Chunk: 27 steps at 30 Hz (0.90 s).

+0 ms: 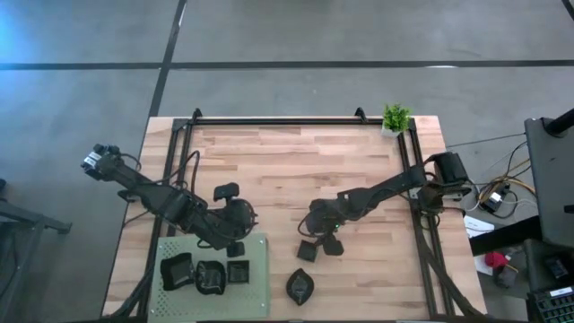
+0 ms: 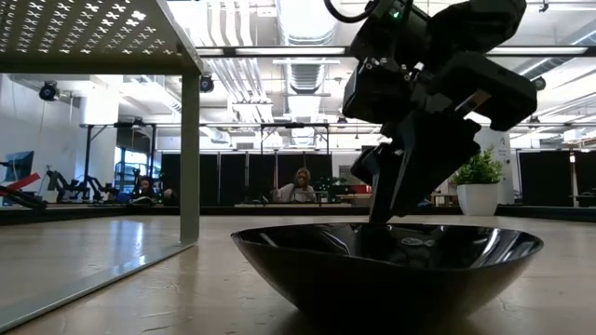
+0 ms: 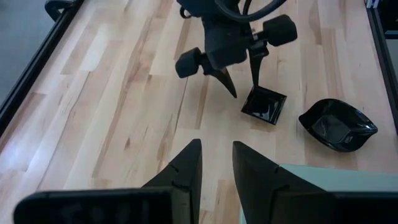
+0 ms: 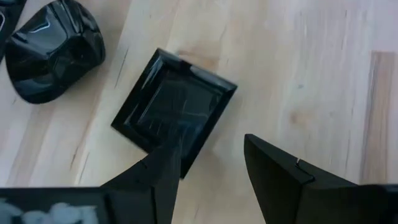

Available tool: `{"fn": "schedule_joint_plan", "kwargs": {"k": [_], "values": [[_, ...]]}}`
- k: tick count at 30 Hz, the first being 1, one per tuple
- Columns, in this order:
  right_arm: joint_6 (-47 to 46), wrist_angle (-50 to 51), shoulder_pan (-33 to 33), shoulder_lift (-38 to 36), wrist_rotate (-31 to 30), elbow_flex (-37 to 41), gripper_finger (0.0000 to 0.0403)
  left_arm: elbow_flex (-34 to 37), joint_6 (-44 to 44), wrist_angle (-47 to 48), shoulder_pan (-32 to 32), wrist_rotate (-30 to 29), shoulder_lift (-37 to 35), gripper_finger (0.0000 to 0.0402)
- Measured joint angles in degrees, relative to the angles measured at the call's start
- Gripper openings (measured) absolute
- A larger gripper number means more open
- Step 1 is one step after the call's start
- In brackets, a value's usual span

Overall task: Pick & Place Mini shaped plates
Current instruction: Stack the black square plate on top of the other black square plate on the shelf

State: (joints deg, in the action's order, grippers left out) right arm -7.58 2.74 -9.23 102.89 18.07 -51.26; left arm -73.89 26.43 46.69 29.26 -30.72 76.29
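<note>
Right arm reaches in from the table's 3 o'clock edge, stretched toward the centre, wrist tipped down. The right gripper [image 1: 316,240] hangs over the square plate [image 4: 175,109], fingers partly open, nothing between them. In the right wrist view 1 finger [image 4: 163,163] overlaps the plate's near edge; whether it touches, I cannot tell. The other finger sits over bare wood beside it. The plate lies flat on the wooden table [image 1: 287,170], just past centre toward 6 o'clock.

The leaf-shaped plate [image 1: 300,285] rests at 6 o'clock, near the front edge, just beside the square one and apart from it. The low view has it right in front of the lens, gripper above and behind.

Left arm comes in from 9 o'clock, held high. The left gripper [image 1: 236,244] hangs near the far edge of the green raised stand at 7 o'clock, fingers parted only narrowly, holding nothing. 3 or so more black plates [image 1: 208,276] crowd the stand, shapes hard to tell.

A potted plant [image 1: 395,117] stands at the 1 o'clock corner. No readable writing anywhere.
</note>
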Motion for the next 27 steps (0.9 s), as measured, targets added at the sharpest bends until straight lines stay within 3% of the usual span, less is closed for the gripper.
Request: {"fn": "schedule_joint_plan", "kwargs": {"k": [20, 27], "values": [[-1.06, -6.83, -1.03, 4.07, -0.18, 0.5, 0.017, 0.0, 0.59, -0.22, 0.0, 0.0, 0.0, 0.0083], [-1.23, -6.73, -1.01, 3.87, -0.4, 0.59, 0.0126, 0.0, 0.57, -0.32, 0.0, 0.0, 0.0, 0.0083]]}}
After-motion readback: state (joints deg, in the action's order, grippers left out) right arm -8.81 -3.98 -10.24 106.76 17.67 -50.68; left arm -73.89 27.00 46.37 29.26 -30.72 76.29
